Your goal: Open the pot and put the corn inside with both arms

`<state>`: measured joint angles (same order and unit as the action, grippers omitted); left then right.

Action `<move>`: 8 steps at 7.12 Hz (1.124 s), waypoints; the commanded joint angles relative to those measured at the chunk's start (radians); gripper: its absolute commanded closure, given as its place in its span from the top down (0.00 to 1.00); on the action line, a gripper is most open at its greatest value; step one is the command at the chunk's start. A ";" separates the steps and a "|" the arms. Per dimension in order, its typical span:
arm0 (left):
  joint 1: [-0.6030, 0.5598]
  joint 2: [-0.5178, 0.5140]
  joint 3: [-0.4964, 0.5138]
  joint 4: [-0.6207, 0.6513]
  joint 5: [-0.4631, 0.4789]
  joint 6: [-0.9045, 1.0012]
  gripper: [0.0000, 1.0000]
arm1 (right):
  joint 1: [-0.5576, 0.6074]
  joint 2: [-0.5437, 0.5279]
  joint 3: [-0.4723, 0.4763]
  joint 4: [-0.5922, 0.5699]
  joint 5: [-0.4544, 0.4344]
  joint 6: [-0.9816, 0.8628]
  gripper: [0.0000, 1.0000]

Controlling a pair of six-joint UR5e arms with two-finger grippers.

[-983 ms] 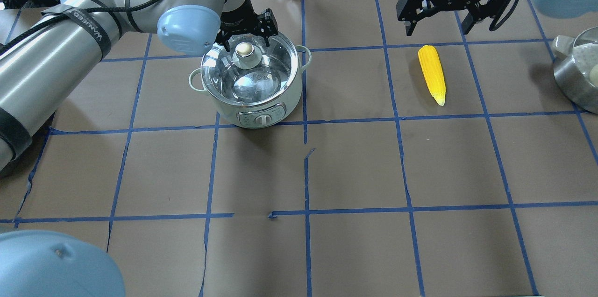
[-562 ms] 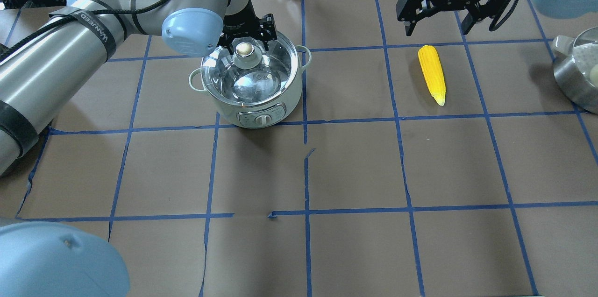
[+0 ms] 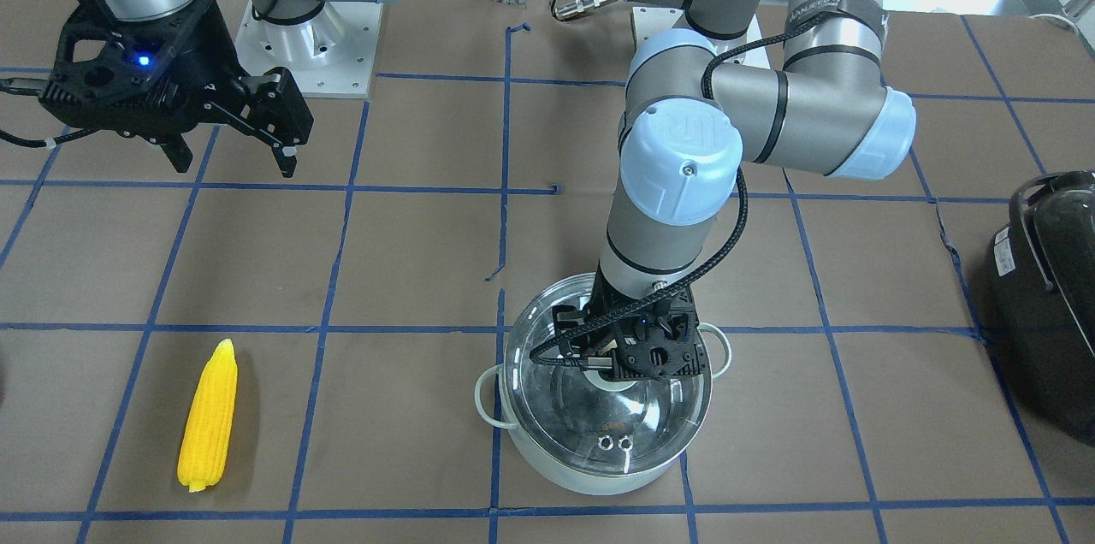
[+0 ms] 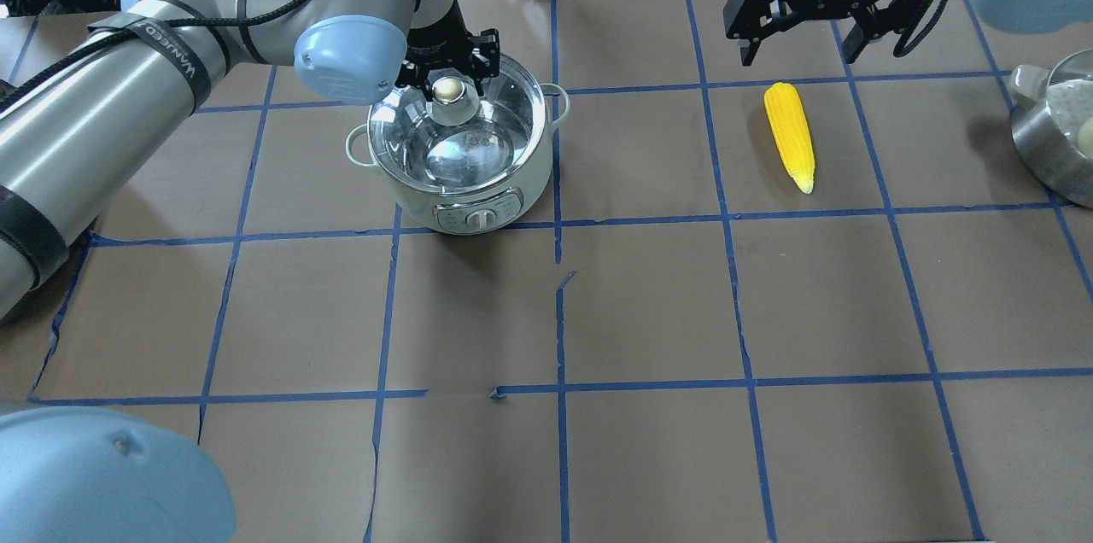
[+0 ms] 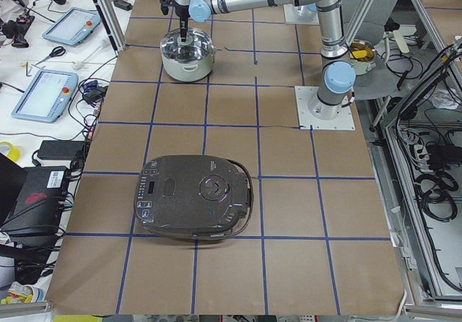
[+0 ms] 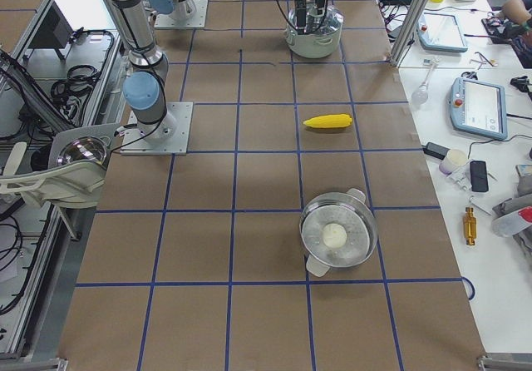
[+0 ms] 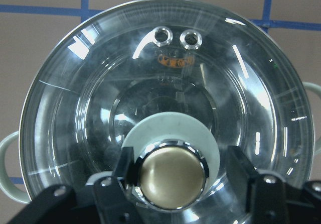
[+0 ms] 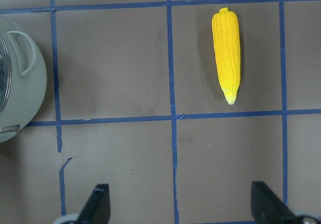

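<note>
While the lid [image 7: 241, 83] sits on the pot [image 4: 504, 189], the left pincer [image 7: 181, 169] brackets its knob [image 4: 447, 89].

The pot stands toward the desk [image 4: 649, 312] edge farthest from the robot, on the robot's left half. The left pincer is lowered over it, jaws moderately open. One finger [image 7: 125, 164] is right against the knob's pale collar and the other [image 7: 239, 170] is just clear of it, so the knob is between them but not clamped. The corn [image 4: 789, 136] lies flat on the right half, toward that same far edge and well apart from the pot. The right pincer [image 8: 180, 196] hangs spread wide and empty above the desk. In its wrist view the corn lies beyond its fingers, off to one side, not between them.
</note>
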<state>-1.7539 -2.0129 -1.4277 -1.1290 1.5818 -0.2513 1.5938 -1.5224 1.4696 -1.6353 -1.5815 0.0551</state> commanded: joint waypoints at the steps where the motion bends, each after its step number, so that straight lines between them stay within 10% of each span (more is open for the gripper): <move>1: 0.002 0.003 0.004 0.000 0.001 0.020 0.51 | 0.000 -0.001 0.000 0.000 0.000 0.000 1.00; 8: 0.058 0.057 0.044 -0.059 0.026 0.036 0.31 | -0.002 -0.001 -0.002 0.000 0.000 0.000 1.00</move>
<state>-1.7311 -1.9751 -1.3988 -1.1566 1.6053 -0.2241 1.5923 -1.5230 1.4684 -1.6352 -1.5827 0.0551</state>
